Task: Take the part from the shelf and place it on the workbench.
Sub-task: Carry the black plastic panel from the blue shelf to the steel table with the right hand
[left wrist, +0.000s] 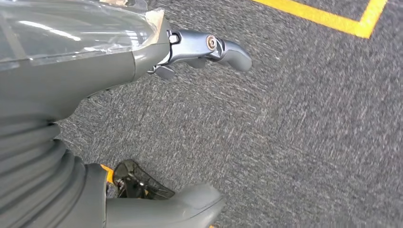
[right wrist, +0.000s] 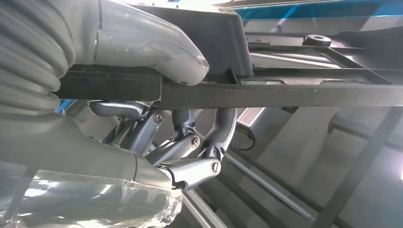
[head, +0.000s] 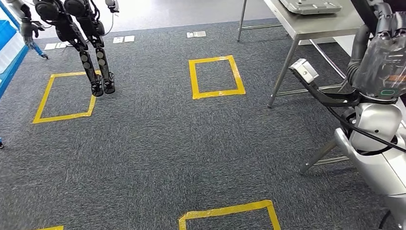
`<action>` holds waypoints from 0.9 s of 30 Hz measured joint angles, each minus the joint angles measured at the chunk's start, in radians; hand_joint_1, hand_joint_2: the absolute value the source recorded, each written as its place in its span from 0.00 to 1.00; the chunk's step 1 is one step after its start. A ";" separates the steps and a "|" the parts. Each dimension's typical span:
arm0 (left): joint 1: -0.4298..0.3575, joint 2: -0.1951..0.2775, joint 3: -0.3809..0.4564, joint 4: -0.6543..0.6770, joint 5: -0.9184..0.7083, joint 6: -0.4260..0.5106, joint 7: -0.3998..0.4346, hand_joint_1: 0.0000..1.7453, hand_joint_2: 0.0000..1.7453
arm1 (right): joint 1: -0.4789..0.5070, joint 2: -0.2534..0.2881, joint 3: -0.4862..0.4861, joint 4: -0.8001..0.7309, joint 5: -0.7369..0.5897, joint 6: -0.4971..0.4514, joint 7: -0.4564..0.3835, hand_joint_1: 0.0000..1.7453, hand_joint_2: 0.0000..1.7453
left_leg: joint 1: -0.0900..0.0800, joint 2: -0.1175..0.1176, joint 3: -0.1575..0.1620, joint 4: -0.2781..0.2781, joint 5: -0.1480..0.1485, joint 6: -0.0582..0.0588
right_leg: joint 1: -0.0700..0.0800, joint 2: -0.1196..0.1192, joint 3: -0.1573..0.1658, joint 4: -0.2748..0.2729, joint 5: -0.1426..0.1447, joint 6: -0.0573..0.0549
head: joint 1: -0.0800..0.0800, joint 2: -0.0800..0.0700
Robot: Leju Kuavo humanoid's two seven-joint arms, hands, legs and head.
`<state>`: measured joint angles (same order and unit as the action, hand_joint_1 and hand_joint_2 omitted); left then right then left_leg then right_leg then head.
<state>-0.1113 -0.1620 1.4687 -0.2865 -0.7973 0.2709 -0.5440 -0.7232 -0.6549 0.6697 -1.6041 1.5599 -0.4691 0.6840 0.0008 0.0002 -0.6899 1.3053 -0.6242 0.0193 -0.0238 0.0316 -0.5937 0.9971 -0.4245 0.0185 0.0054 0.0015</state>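
The right hand pinched the flat black framed part by one edge near the grey metal desk at far right, so it risked tilting and slipping; the left hand hung empty, fingers apart.

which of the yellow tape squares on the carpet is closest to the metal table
The full yellow tape square in the upper middle of the grey carpet: it lies just left of the grey metal table's leg. The others sit far left or along the near edge.

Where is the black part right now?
The black part is in the right hand, thumb on top, fingers curled beneath. In the head view it juts out at the right, beside the metal workbench.
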 joint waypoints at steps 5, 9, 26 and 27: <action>0.002 -0.001 0.000 0.000 -0.001 -0.009 0.000 0.00 1.00 | -0.006 0.002 0.004 0.000 0.000 -0.008 0.000 1.00 1.00 | 0.016 -0.071 0.106 -0.236 0.135 0.002 | 0.003 0.067 -0.006 0.009 0.004 0.006 | 0.000 0.000; 0.003 -0.001 -0.008 -0.001 -0.006 -0.026 -0.005 0.00 1.00 | 0.006 -0.011 -0.005 0.000 0.000 -0.027 0.000 1.00 1.00 | 0.007 -0.060 0.120 -0.279 0.147 0.017 | 0.002 0.098 -0.033 0.009 0.016 0.034 | 0.001 0.000; 0.002 0.003 -0.029 -0.002 0.001 -0.020 -0.005 0.00 1.00 | 0.071 -0.058 -0.068 -0.001 0.000 -0.037 0.000 1.00 1.00 | -0.005 0.094 0.113 -0.244 0.108 0.006 | 0.002 -0.071 0.000 0.000 0.001 0.015 | 0.011 0.000; 0.002 0.003 -0.029 -0.002 0.002 -0.020 -0.004 0.00 1.00 | 0.070 -0.056 -0.068 -0.001 0.000 -0.037 0.000 1.00 1.00 | -0.001 0.059 0.092 -0.192 0.076 0.000 | -0.002 -0.059 0.001 -0.001 0.003 0.008 | 0.010 0.000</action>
<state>-0.1096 -0.1595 1.4399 -0.2884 -0.7958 0.2512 -0.5483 -0.6533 -0.7106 0.6016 -1.6052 1.5599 -0.5056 0.6843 -0.0004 0.0588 -0.5984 1.1129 -0.5478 0.0198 -0.0262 -0.0273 -0.5932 0.9965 -0.4217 0.0265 0.0153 0.0015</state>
